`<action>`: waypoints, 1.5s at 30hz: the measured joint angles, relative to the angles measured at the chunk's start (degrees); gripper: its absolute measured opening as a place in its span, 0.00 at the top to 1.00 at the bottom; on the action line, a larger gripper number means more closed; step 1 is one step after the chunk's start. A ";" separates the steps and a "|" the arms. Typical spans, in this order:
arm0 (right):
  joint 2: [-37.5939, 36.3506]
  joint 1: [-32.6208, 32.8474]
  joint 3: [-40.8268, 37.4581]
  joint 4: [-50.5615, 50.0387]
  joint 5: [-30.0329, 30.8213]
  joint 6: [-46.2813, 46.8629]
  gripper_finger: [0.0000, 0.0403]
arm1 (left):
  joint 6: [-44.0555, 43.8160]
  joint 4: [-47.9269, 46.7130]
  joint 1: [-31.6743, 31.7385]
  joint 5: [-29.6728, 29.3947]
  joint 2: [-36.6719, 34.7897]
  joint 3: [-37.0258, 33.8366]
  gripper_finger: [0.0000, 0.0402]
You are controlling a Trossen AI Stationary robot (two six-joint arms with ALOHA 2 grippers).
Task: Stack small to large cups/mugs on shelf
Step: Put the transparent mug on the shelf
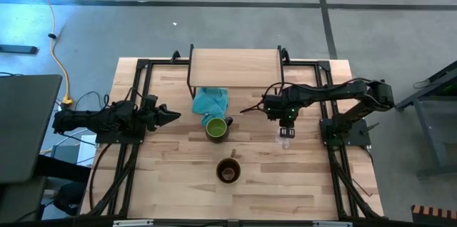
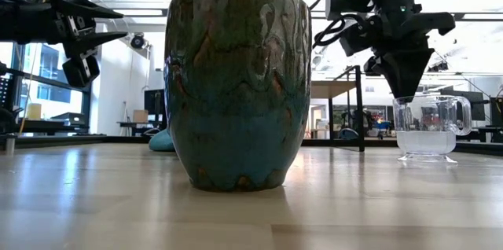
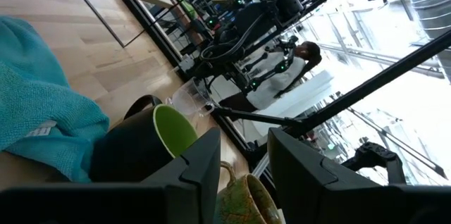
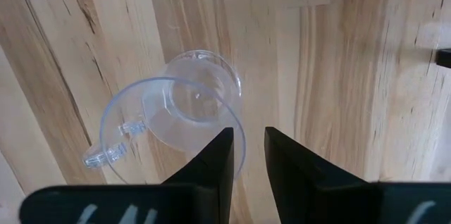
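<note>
Brown mug (image 2: 238,85) nearest; glass cup (image 4: 180,111) empty under right pincer (image 4: 246,150), fingers parted, released.

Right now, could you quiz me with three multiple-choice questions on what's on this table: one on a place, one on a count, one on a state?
1. What does the teal cloth touch?
A. the glass cup
B. the green mug
C. the brown mug

2. How many cups and mugs are out?
A. two
B. three
C. four

3. The right claw is:
A. above the glass cup, jaws apart
B. carrying the cup
C. on the shelf

Answers: 1 B, the cloth lies against the green mug. 2 B, there are also the brown mug and the glass cup. 3 A, its tips hang just over the cup's rim.
</note>
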 joint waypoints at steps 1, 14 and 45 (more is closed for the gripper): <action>0.00 0.00 0.00 -0.02 0.00 0.00 0.82 | 0.00 0.00 0.00 0.00 -0.02 0.00 0.74; 0.02 0.00 0.00 -0.21 -0.28 0.00 0.82 | 0.00 0.00 0.00 0.00 -0.01 0.00 0.74; 0.04 -1.92 -0.20 0.15 -1.02 -0.52 0.82 | 0.00 0.00 0.00 0.00 -0.01 0.00 0.74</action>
